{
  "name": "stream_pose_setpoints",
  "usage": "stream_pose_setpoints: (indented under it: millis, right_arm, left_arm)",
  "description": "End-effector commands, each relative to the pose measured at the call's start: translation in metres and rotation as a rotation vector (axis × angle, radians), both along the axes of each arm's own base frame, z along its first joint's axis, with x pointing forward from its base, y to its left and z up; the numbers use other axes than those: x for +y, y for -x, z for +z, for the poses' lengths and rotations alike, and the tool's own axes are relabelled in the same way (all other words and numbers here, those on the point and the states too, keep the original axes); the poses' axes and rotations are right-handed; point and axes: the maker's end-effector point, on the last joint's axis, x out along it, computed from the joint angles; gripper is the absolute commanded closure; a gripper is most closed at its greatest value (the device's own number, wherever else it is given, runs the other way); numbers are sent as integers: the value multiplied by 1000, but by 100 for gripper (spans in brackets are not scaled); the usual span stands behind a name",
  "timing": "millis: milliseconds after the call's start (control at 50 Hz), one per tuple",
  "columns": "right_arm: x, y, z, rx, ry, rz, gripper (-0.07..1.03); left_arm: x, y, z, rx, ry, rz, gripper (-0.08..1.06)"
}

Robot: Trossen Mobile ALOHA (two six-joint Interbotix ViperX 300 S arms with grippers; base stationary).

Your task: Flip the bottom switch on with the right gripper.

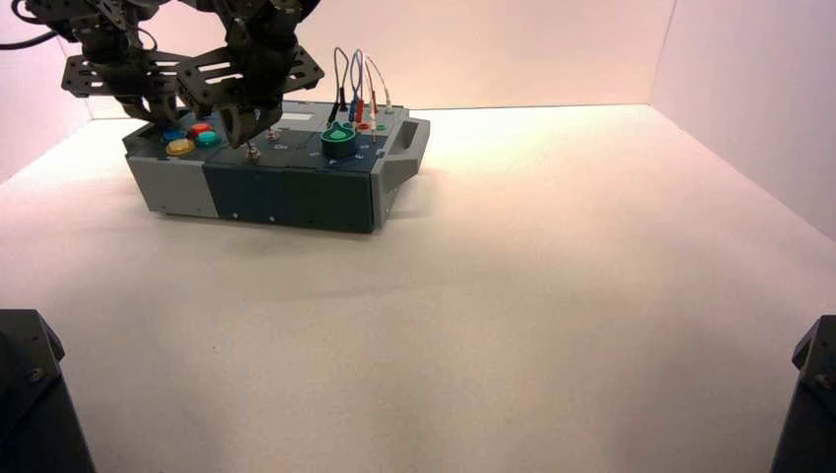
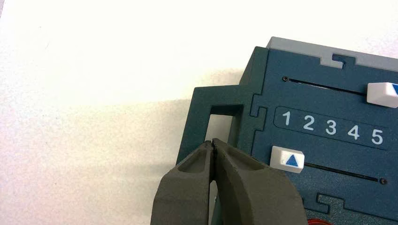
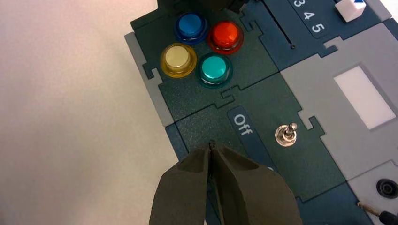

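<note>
The box (image 1: 296, 187) is sitting toward ten o'clock on the white table (image 1: 513, 296). Its four round buttons are grouped at its nine o'clock end: blue (image 3: 191, 25), red (image 3: 225, 34), yellow (image 3: 178, 58) and teal (image 3: 215, 68). A green knob (image 1: 338, 139) and looped wires (image 1: 357, 77) are standing toward its three o'clock end.

The right gripper (image 3: 212, 145) is hanging low over the middle of the box, its two dark fingers pressed together and pinching nothing. The tips are hovering just beside the word "Off" (image 3: 242, 124) printed on the dark panel. A small metal switch (image 3: 286, 135) is standing on the other side of that word, apart from the fingers. In the high view two such switches are showing. The bottom switch (image 1: 253, 151) is sitting at about five o'clock of the gripper's tips, very near them; whether they are touching cannot be told.

The left gripper (image 2: 213, 143) is waiting over the box's handle (image 2: 211, 105) beside the sliders, its fingers also pressed together and holding nothing. The numbers "1 2 3 4 5" (image 2: 331, 127) are running between two slider tracks, and a white slider cap (image 2: 287, 159) marked with a blue triangle is resting close under the 1.
</note>
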Motion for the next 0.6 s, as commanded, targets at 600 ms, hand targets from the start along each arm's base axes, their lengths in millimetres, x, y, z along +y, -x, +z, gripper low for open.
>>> stream_pose_setpoints:
  millis: [600]
  right_arm:
    - [-5, -29, 36, -57, -55, -35, 98]
  left_arm:
    - [-1, -1, 8, -15, -4, -7, 100]
